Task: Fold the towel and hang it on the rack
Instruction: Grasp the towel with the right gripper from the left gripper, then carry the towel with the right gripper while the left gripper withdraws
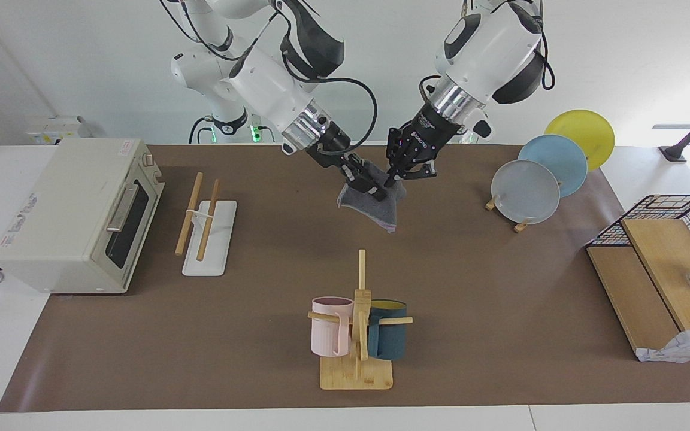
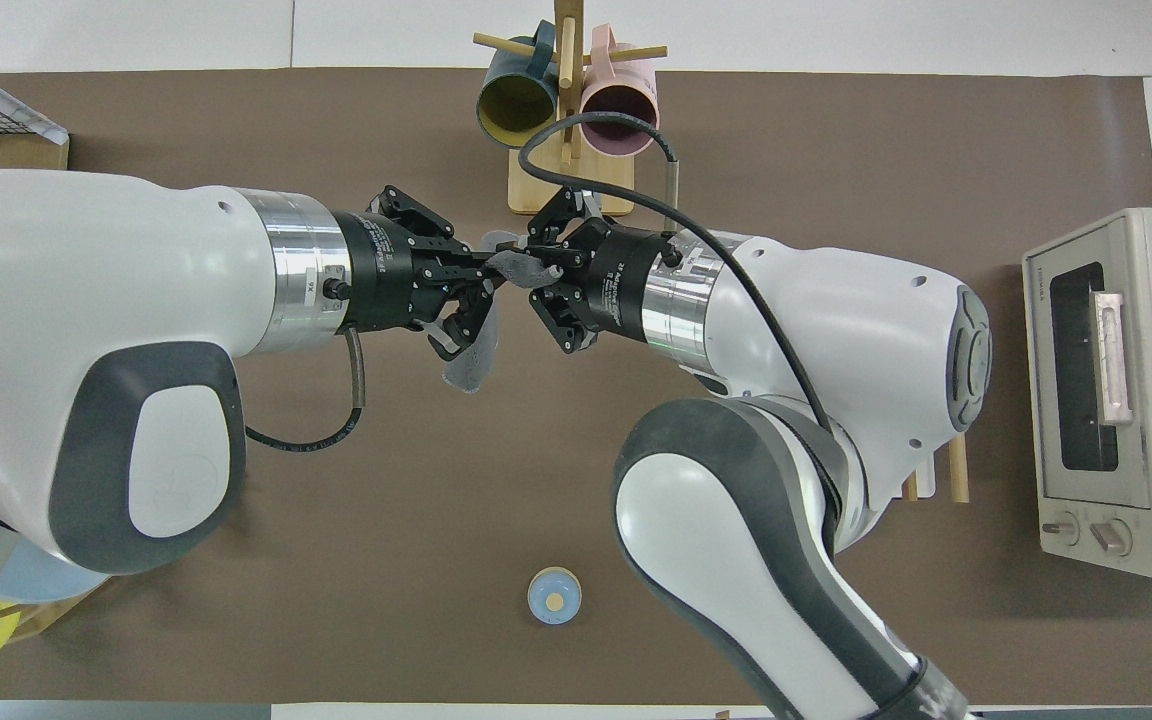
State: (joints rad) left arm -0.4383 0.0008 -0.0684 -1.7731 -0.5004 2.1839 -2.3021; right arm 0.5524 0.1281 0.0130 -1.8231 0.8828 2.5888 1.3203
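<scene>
Towel [image 1: 375, 200] held aloft between both grippers, grey face out.
Left gripper [image 1: 394, 178] and right gripper [image 1: 368, 184] each pinch its top edge; it hangs over the mat, well apart from the rack [image 1: 204, 224], nearer the robots than the mug tree [image 1: 360, 323].

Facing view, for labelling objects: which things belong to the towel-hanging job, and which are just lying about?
In the job:
towel, held up by the left claw and right claw
rack

Lying about:
toaster oven
mug tree with two mugs
plate stand
wire basket
</scene>
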